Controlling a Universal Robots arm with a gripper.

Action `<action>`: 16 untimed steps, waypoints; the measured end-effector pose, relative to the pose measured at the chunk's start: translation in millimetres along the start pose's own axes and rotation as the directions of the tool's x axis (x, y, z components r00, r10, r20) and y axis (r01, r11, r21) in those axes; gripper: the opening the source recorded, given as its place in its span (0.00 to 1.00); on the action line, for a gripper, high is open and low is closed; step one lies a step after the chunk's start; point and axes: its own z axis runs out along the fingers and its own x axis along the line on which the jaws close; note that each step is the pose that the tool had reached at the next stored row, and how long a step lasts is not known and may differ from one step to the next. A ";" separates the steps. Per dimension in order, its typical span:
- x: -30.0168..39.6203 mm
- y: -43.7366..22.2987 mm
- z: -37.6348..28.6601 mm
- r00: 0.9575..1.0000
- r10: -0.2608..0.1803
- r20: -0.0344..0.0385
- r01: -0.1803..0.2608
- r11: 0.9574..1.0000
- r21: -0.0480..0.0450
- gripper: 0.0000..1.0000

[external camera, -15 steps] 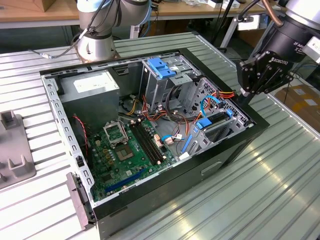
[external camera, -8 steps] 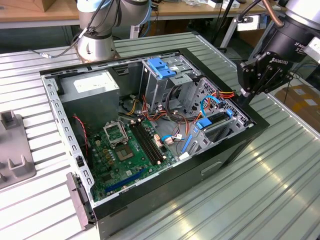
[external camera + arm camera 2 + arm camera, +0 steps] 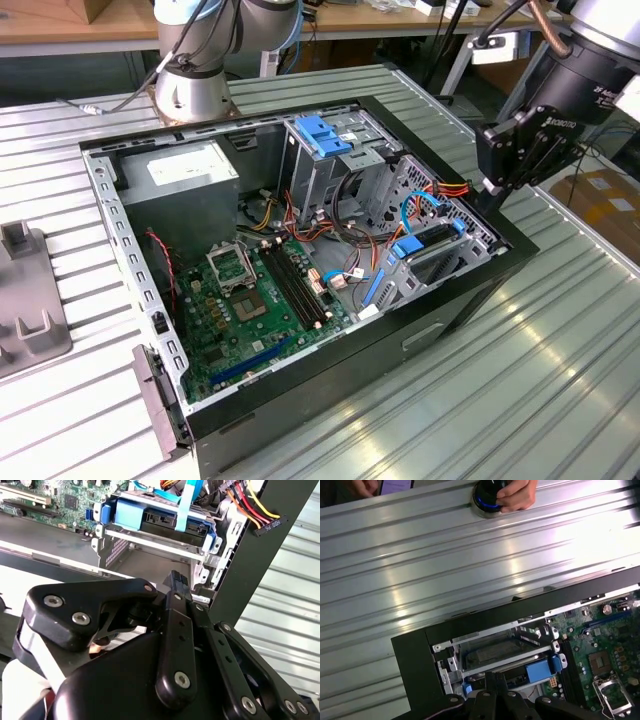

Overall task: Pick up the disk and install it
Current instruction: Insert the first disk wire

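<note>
- Already, the disk (image 3: 428,247) is seen seated in the drive cage (image 3: 455,262) of the open computer case (image 3: 500,262), at about three o'clock in the exterior view.
- The gripper (image 3: 527,160) is held above the case's edge beside that cage; its fingers (image 3: 176,587) are pressed together, with nothing gripped.
- A hand (image 3: 516,493) is rested on a round knob (image 3: 487,499) on the bench (image 3: 420,570).

The arm reached in from the exterior view's right, its dark wrist angled downward. The black pincer (image 3: 522,160) hung at its end with its fingers (image 3: 176,582) drawn together, nothing between them. In the first wrist view a person's hand (image 3: 516,492) lay curled.
</note>
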 end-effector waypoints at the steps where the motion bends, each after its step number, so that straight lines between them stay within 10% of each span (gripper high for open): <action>1: 0.0 0.0 0.0 1.000 -0.006 0.000 0.006 1.000 -0.001 0.10; 16: 0.0 0.0 0.0 0.991 -0.133 -0.008 0.133 0.991 -0.014 0.10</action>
